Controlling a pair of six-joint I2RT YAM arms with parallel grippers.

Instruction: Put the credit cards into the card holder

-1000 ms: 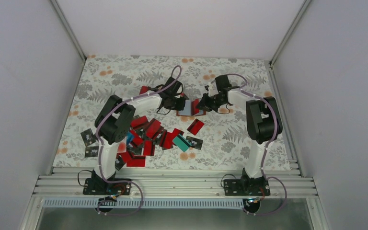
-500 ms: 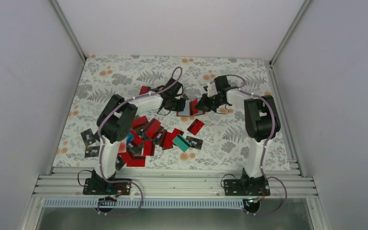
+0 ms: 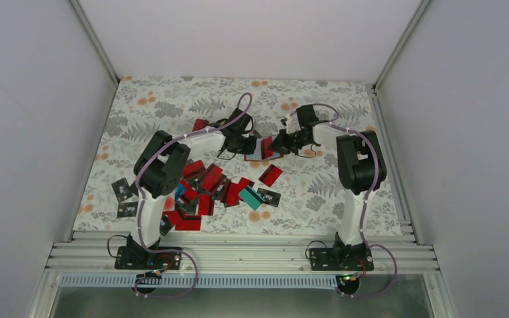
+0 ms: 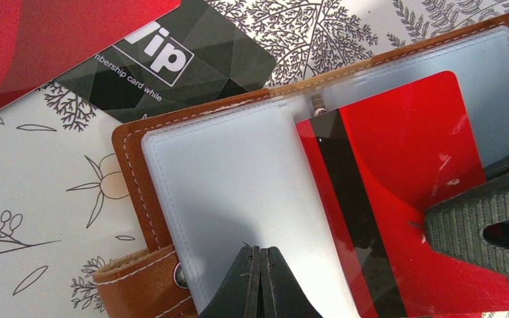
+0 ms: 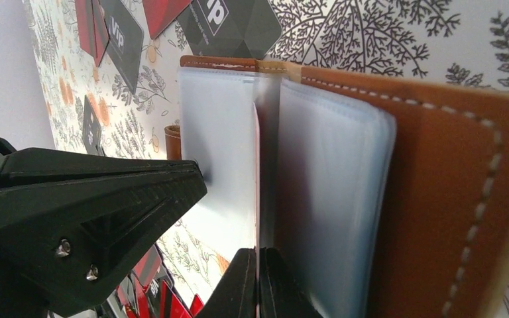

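Note:
The brown card holder [image 3: 258, 156] lies open at mid-table, its clear pockets up; it also shows in the left wrist view [image 4: 129, 165] and the right wrist view [image 5: 451, 165]. My left gripper [image 3: 246, 144] is shut, and its tips [image 4: 260, 250] rest on the left clear pocket page. My right gripper [image 3: 278, 143] is shut on a red card with a black stripe [image 4: 397, 159]. I see the card edge-on [image 5: 256, 172] between the pocket pages. The right gripper's tips [image 5: 258, 255] pinch the card's near edge. Many more credit cards [image 3: 202, 189] lie in a pile.
A black "Vip" card [image 4: 172, 66] lies just beyond the holder's far edge, with a red card [image 4: 46, 40] beside it. A loose red card [image 3: 270, 175], a teal card [image 3: 250, 197] and black cards [image 3: 120, 189] lie on the floral cloth [image 3: 331, 192].
My right gripper has edged left toward the holder with the red card. The left gripper has barely moved.

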